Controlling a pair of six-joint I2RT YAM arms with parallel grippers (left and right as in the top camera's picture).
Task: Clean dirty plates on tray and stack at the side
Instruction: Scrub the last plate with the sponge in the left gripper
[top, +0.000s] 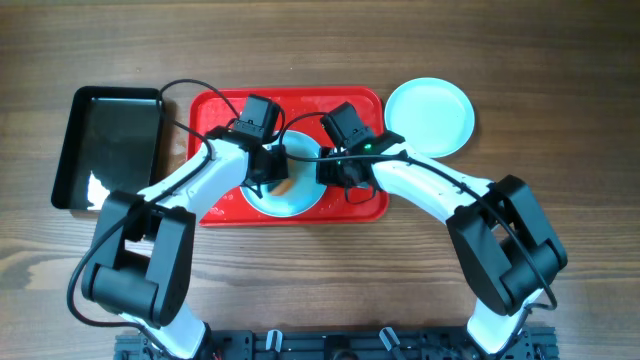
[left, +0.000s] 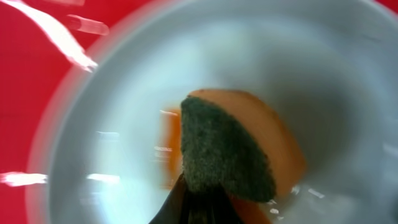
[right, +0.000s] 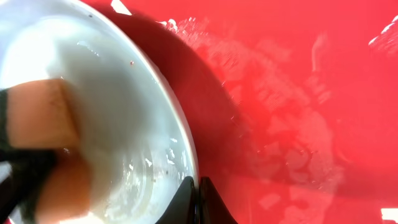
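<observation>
A pale blue-white plate (top: 296, 198) lies in the middle of the red tray (top: 215, 105). My left gripper (top: 275, 170) is over the plate and shut on an orange sponge with a dark green scouring side (left: 227, 152). The sponge is pressed onto the plate's inside (left: 124, 124). My right gripper (top: 335, 172) is shut on the plate's right rim (right: 186, 149), with one finger inside and one outside (right: 199, 196). The sponge also shows in the right wrist view (right: 43, 112). A second plate (top: 430, 115) lies on the table, right of the tray.
A smaller black tray (top: 110, 150) sits left of the red tray. The red tray floor (right: 298, 93) is wet with streaks. Both arms cross over the tray's front half. Wooden table surrounds everything.
</observation>
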